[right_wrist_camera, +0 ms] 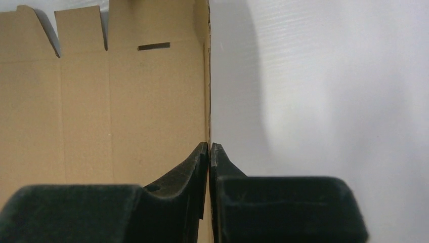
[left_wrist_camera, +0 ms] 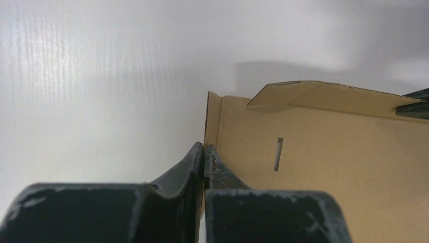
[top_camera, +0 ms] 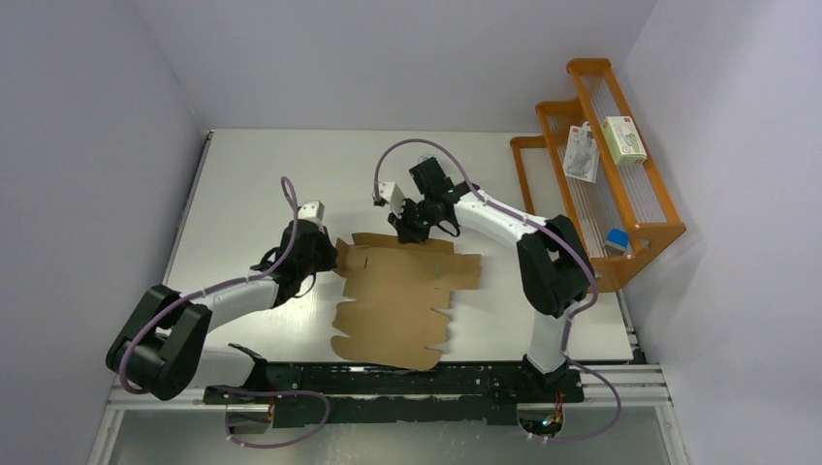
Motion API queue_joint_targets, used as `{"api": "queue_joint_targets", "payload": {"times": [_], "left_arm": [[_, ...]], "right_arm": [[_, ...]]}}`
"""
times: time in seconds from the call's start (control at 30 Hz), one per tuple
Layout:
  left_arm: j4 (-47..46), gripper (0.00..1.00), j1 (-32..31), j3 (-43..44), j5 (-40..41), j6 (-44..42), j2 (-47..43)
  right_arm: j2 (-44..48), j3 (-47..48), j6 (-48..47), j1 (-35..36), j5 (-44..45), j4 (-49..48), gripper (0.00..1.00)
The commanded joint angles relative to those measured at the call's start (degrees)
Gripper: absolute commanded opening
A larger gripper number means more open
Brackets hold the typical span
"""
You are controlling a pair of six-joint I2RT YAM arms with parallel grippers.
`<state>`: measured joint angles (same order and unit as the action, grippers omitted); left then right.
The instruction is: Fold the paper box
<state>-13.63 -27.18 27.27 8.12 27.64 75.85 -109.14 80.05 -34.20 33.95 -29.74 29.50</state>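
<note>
1. The paper box (top_camera: pixel 402 291), a flat brown die-cut sheet, lies on the middle of the table (top_camera: pixel 252 184) between the two arms, with most flaps unfolded; in the left wrist view a far flap looks lifted off the surface
2. The left gripper (top_camera: pixel 328 254) is pinched tight on the sheet's left edge near its far corner, and the right gripper (top_camera: pixel 415 225) is still closing on the far edge; both wrist views show cardboard between the fingers
3. Both grippers sit at the very margin of thin board, so a pull outward rather than upward would likely slip the edge free or tear it
4. Once two edges are held, arms moving out of step could buckle a panel away from its scored creases and leave a crooked fold
5. Raising either edge too far may drag the whole loose sheet across the table, since nothing pins its near half
</note>
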Motion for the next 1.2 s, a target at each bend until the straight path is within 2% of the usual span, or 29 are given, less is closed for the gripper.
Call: {"api": "queue_joint_targets", "payload": {"times": [0.0,0.33,0.57,0.83,1.03,1.17], "left_arm": [[-4.9,0.07,0.3,-1.8,-3.7,-2.1,-1.4],[-11.9,0.05,0.6,-2.5,-9.0,-4.0,-3.7],[-17.5,0.05,0.6,-6.3,-12.8,-5.5,-8.0],[-20.9,0.06,0.6,-9.7,-17.0,-7.1,-13.4],[-16.6,0.06,0.6,-10.6,-12.1,-4.9,-12.6],[-17.4,0.08,0.7,-10.7,-12.7,-2.3,-9.0]], "right_arm": [[6.0,-4.5,-4.2,1.1,6.2,-5.5,0.09],[16.0,-13.4,-10.1,2.3,11.0,-19.6,0.06],[18.0,-14.5,-14.7,3.5,16.8,-22.5,0.04],[21.0,-20.6,-19.3,7.3,25.4,-32.7,0.02],[24.2,-28.0,-19.2,8.6,26.3,-39.9,0.00],[26.4,-33.0,-18.2,9.3,26.3,-44.9,0.00]]}}
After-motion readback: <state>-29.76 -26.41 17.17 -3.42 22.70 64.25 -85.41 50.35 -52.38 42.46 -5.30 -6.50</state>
